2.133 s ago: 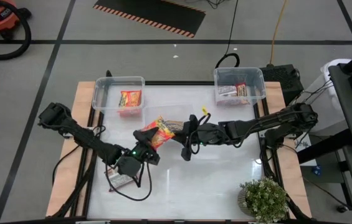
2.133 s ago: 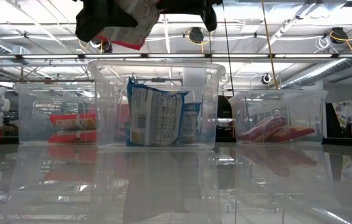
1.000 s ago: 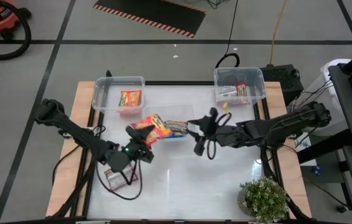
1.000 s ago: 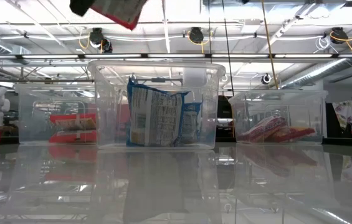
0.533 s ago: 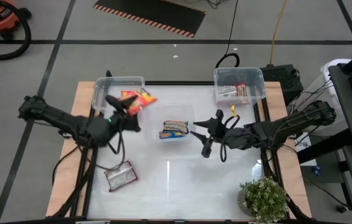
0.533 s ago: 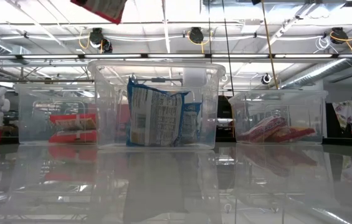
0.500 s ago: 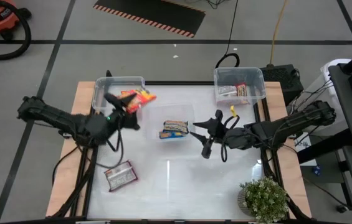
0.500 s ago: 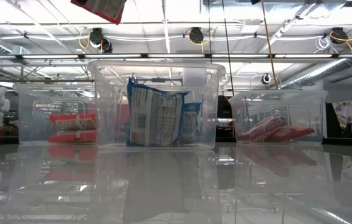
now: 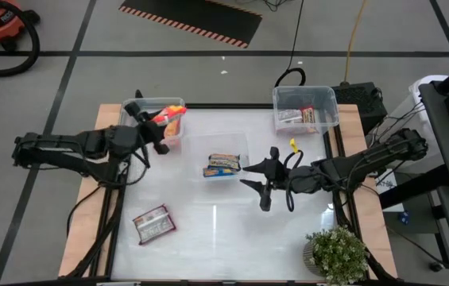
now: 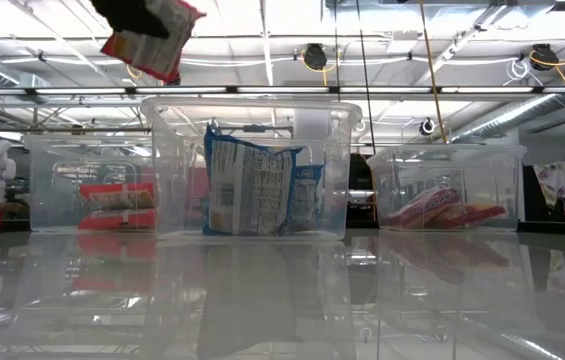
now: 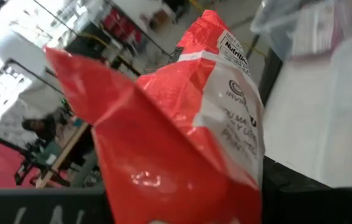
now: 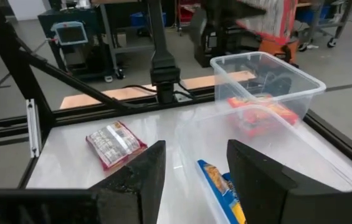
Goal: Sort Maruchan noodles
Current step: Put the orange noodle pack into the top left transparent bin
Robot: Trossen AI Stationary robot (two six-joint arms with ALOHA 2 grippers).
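My left gripper is shut on a red-orange Maruchan noodle packet, held over the clear bin at the table's far left; the low view shows that packet high up. That bin holds red packets. A blue-yellow packet lies in the middle clear bin. A silver packet lies flat on the table near the left front. My right gripper hovers open right of the middle bin, with nothing between its fingers. My left gripper pinches one end of the red-orange packet between its two fingers, which come nearly level from the table's left. The rest of the packet sticks out beyond the fingers. It is lifted clear, above the far-left bin.
A third clear bin with packets stands at the far right corner. A small potted plant sits at the near right corner. Bare white tabletop lies between the silver packet and the plant.
My left gripper has swung from the table's middle toward the far left corner, rising and rolling its wrist. It has closed on the red-orange packet, which has gone from beside the middle bin to over the far-left bin.
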